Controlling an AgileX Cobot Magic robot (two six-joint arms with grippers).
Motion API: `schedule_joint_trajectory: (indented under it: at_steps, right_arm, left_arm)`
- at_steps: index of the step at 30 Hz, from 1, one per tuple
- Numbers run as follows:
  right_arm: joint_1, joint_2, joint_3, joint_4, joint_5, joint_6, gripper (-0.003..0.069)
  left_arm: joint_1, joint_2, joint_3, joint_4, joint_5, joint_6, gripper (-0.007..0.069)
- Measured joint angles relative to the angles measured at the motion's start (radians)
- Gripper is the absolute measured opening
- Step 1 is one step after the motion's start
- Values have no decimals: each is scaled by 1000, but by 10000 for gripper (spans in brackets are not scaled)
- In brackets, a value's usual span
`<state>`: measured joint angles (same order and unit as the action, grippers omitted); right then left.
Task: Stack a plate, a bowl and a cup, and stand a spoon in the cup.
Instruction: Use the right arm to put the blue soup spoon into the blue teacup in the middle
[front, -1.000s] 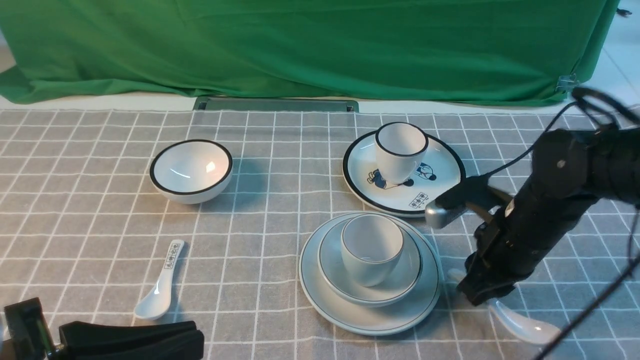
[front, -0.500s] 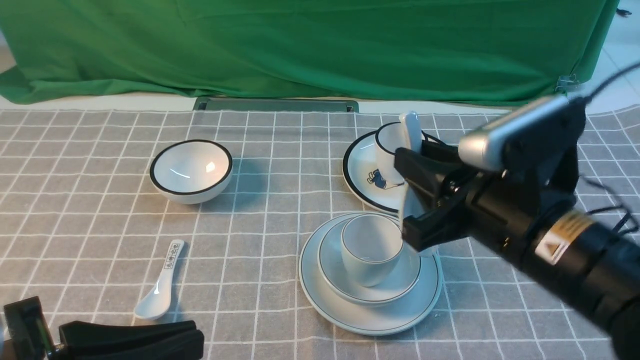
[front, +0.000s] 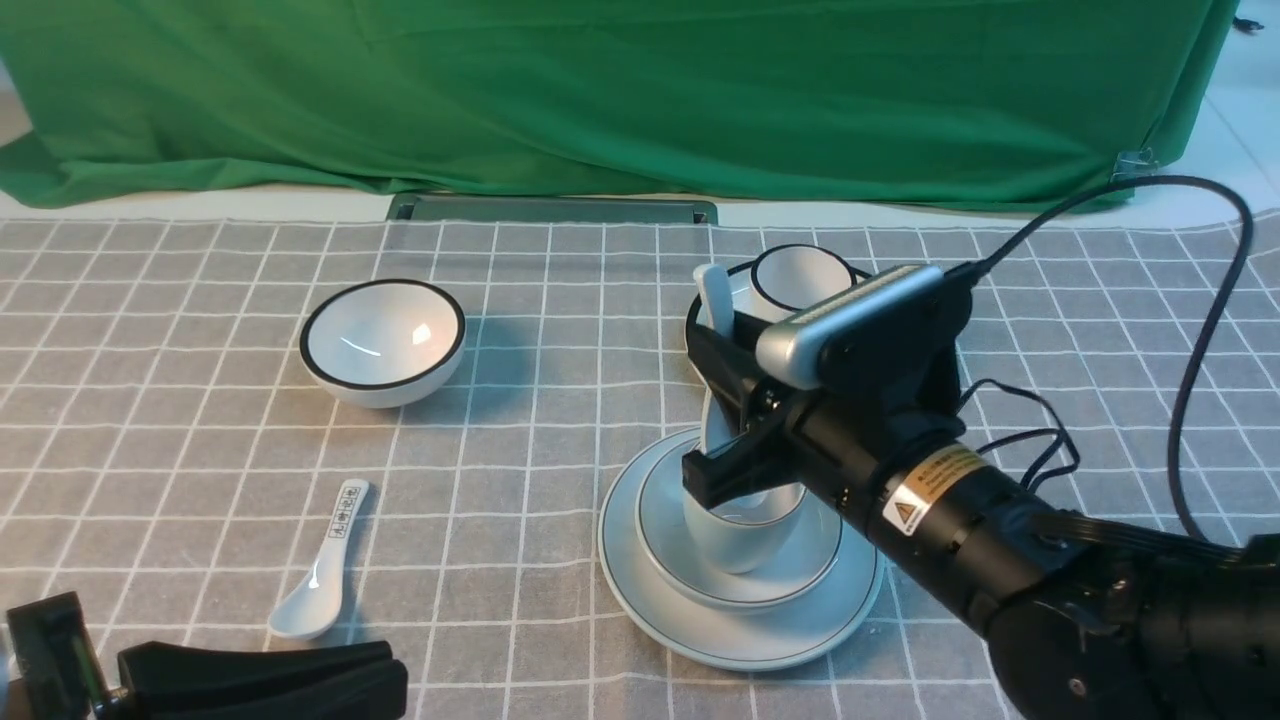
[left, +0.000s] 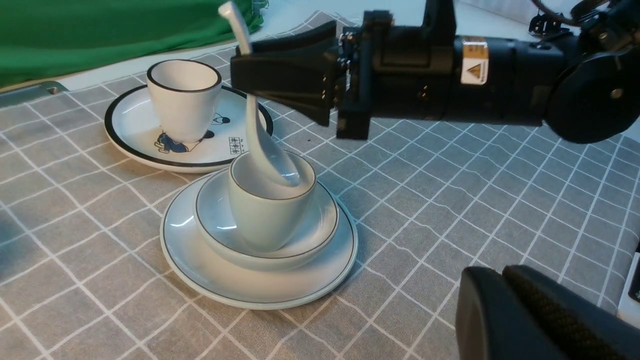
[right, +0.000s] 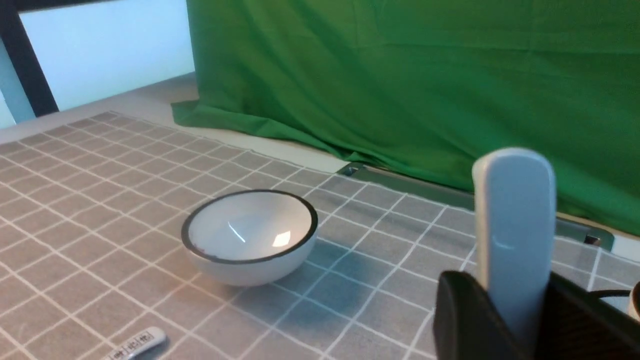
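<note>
The pale plate (front: 740, 640) lies at the front centre with the pale bowl (front: 815, 570) on it and the pale cup (front: 735, 545) in the bowl. My right gripper (front: 706, 410) is shut on the handle of the long white spoon (front: 716, 295) just above the cup. The spoon stands nearly upright with its scoop end inside the cup (left: 265, 220). The handle (right: 515, 225) rises between the right gripper's jaws (right: 515, 310). My left gripper (front: 392, 676) rests shut and empty at the front left, and shows in its own view (left: 500, 280).
A black-rimmed bowl (front: 383, 340) stands at the back left. A black-rimmed cup (front: 800, 275) stands on a cartoon plate (front: 712, 345) behind the stack, partly hidden by my right arm. A short marked spoon (front: 320, 580) lies at the front left.
My right gripper lifted the long spoon from the cloth at the right, carried it left over the stack and lowered its scoop end into the cup. The left arm has not moved.
</note>
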<state>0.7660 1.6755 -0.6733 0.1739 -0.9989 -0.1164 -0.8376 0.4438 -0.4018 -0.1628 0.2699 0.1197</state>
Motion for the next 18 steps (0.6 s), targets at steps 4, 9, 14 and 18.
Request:
schedule_joint_trajectory:
  at_steps: [4, 9, 14, 18]
  right_arm:
    - [-14, 29, -2, -1, -9, -8, 169]
    - [-25, 62, -2, 2, -12, -5, 169]
    - [-25, 83, -2, 3, -11, -5, 213]
    - [-25, 86, -2, 3, -3, -5, 349]
  left_arm:
    - [0, 0, 0, 0, 1, 0, 11]
    - [0, 0, 0, 0, 2, 0, 11]
    - [0, 0, 0, 0, 2, 0, 11]
    - [0, 0, 0, 4, 1, 7, 11]
